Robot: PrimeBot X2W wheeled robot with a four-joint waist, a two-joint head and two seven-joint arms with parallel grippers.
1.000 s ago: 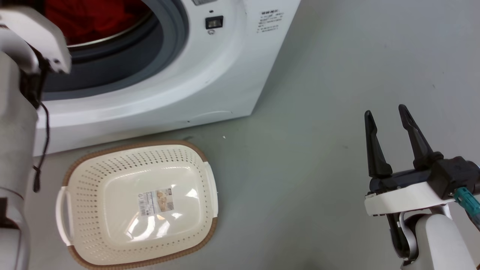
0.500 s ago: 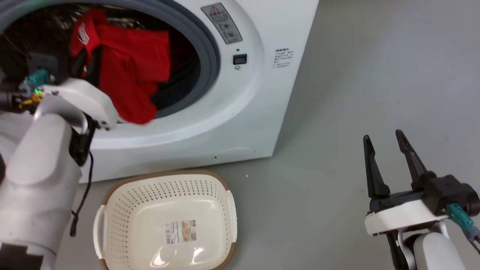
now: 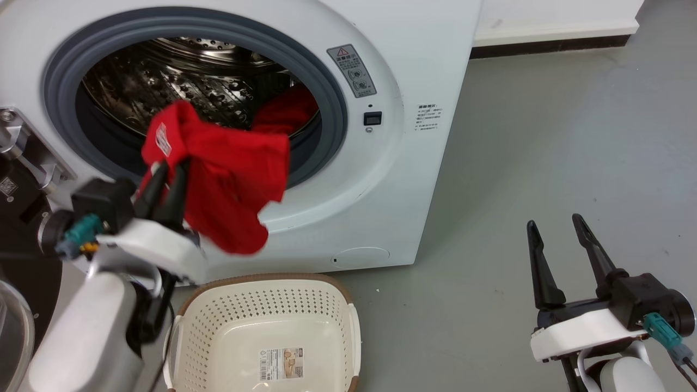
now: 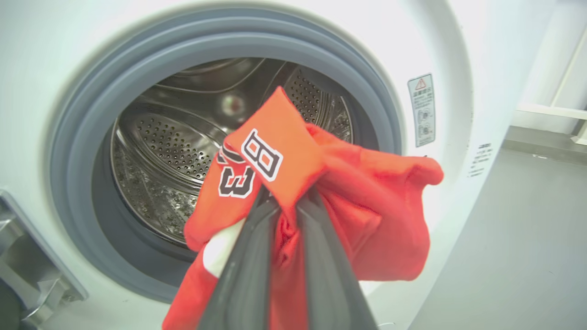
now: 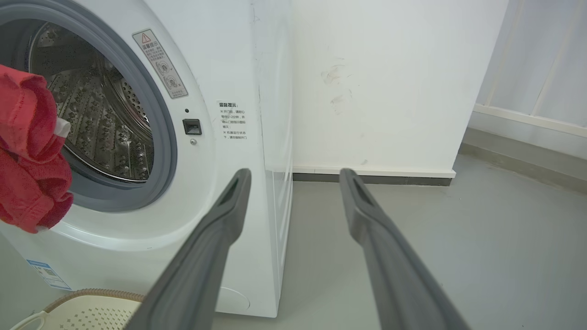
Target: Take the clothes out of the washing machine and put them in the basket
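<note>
**We hold one red jersey in front of the washer's porthole**

Our left gripper (image 3: 170, 171) is clenched on a fold of the red jersey (image 3: 228, 179), which hangs in the air before the lower rim of the washing machine (image 3: 381, 179). A second red garment (image 3: 286, 111) lies at the right edge of the drum. The basket (image 3: 261, 283) sits on the floor (image 3: 544, 136) at the machine's foot. Our right gripper (image 3: 554, 222) hovers with its fingers spread, well apart from the basket.
</note>
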